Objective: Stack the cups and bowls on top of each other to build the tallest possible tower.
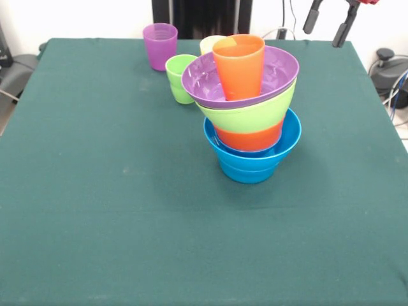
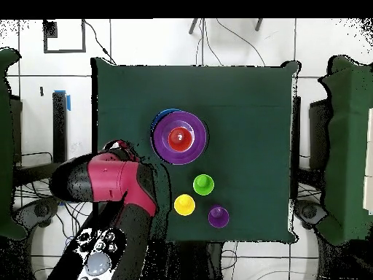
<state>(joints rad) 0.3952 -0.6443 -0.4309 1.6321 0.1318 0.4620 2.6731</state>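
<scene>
The tower (image 1: 250, 121) stands mid-table: a blue bowl (image 1: 252, 164) at the bottom, then an orange bowl (image 1: 248, 138), a lime green bowl (image 1: 248, 115) and a purple bowl (image 1: 204, 80) that tilts a little. An orange cup (image 1: 239, 64) sits upright in the purple bowl. From overhead the tower (image 2: 180, 136) shows as purple rings with a red centre. Loose behind it are a purple cup (image 1: 159, 44), a green cup (image 1: 178, 78) and a yellow cup (image 1: 209, 43), the last half hidden by the tower. My gripper (image 1: 328, 22) hangs open and empty at the top right, well away from the tower.
Overhead, the green cup (image 2: 203, 184), yellow cup (image 2: 184, 205) and purple cup (image 2: 218, 216) cluster near the table's edge on the robot's side. My red and black arm (image 2: 116, 179) reaches over the table's left edge. The green table cloth (image 1: 127, 210) is bare in front.
</scene>
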